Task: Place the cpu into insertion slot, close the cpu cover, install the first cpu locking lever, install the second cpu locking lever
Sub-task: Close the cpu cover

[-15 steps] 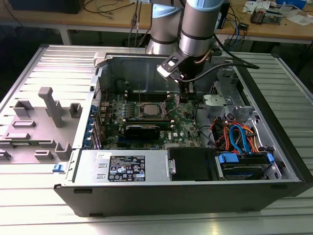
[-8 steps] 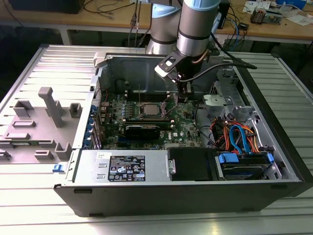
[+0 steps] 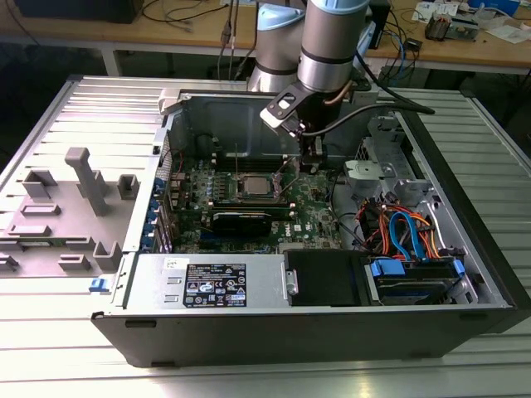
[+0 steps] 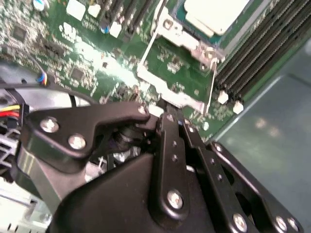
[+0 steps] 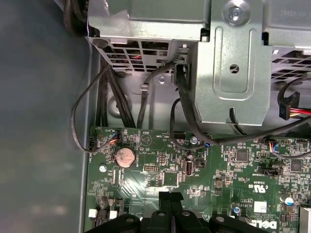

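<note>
Just beside the insertion slot (image 4: 182, 36), the end effector (image 4: 169, 116) has its fingers pressed together, gripping nothing.

A robotics or electronics lab: an opened computer case (image 3: 332, 323) lies on a ribbed metal table (image 3: 50, 365) beneath a robot arm (image 3: 332, 41), and wooden workbenches (image 3: 99, 37) behind carry loose cables (image 3: 178, 10) and small devices (image 3: 440, 26)

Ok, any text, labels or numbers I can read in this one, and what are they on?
Nothing can be quoted with confidence.
Power supply label: print too small.
White sticker beside it: too small.
Motherboard white markings, first wrist view: blurred; corner lettering is cut off.
</note>
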### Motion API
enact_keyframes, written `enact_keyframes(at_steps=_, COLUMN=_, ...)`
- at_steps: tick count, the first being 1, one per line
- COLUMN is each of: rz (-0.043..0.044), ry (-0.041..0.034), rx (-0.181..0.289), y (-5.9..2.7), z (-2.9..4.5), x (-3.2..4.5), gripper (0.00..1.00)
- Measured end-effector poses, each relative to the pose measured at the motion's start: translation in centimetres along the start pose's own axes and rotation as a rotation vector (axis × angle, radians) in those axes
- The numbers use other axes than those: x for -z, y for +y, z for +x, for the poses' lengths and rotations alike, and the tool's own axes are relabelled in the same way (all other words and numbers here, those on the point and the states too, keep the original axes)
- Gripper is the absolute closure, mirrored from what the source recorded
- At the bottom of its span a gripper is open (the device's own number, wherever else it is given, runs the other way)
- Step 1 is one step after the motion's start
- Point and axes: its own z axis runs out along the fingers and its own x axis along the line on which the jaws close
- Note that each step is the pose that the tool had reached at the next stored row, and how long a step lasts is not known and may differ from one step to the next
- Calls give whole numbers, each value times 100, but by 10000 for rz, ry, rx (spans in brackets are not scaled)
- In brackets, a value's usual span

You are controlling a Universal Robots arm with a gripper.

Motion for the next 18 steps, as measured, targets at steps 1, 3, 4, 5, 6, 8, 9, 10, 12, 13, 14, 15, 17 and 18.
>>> enact_keyframes(at_steps=1, rz=-4, ry=0, rx=0, y=-12, z=1, x=0, gripper=89)
enact_keyframes(at_steps=3, rz=-7, ry=-4, rx=1, y=-45, z=2, x=2, gripper=89)
enact_keyframes(at_steps=4, rz=-8, ry=-3, rx=-1, y=-55, z=2, x=2, gripper=89)
enact_keyframes(at_steps=5, rz=-9, ry=-2, rx=1, y=-54, z=3, x=1, gripper=89)
enact_keyframes(at_steps=6, rz=-8, ry=-3, rx=1, y=-54, z=4, x=2, gripper=89)
enact_keyframes(at_steps=8, rz=-8, ry=-2, rx=0, y=-57, z=5, x=2, gripper=89)
enact_keyframes(at_steps=9, rz=-8, ry=-3, rx=-1, y=-60, z=5, x=2, gripper=89)
enact_keyframes(at_steps=10, rz=-8, ry=-2, rx=0, y=-60, z=5, x=2, gripper=89)
enact_keyframes(at_steps=12, rz=-8, ry=-3, rx=-2, y=-65, z=5, x=2, gripper=89)
enact_keyframes(at_steps=13, rz=-8, ry=-2, rx=-1, y=-71, z=6, x=2, gripper=89)
enact_keyframes(at_steps=14, rz=-8, ry=-3, rx=0, y=-77, z=6, x=2, gripper=89)
enact_keyframes(at_steps=15, rz=-8, ry=-3, rx=0, y=-82, z=6, x=2, gripper=89)
enact_keyframes(at_steps=17, rz=-8, ry=-3, rx=1, y=-97, z=7, x=2, gripper=89)
enact_keyframes(at_steps=18, rz=-8, ry=-2, rx=1, y=-102, z=7, x=2, gripper=89)
